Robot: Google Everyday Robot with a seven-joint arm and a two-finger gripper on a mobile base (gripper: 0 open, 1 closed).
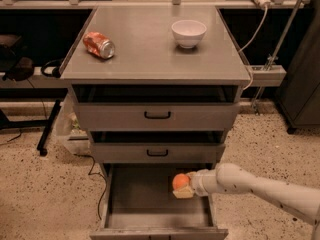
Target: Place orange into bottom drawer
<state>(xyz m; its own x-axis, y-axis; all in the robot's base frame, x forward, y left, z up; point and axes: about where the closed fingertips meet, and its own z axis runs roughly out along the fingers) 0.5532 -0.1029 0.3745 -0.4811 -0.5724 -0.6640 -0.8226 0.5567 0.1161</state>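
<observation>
- gripper [183, 188] low over right side of open bottom drawer [140, 200]
- fingers clamped on orange [179, 181]
- soda can [99, 44], white bowl [188, 32] on cabinet top [150, 54]

A crushed red soda can [99, 44] lies on its side at the left of the cabinet top [150, 59]. A white bowl [189, 32] stands upright at back right. The gripper [182, 187] sits low before the cabinet.
</observation>
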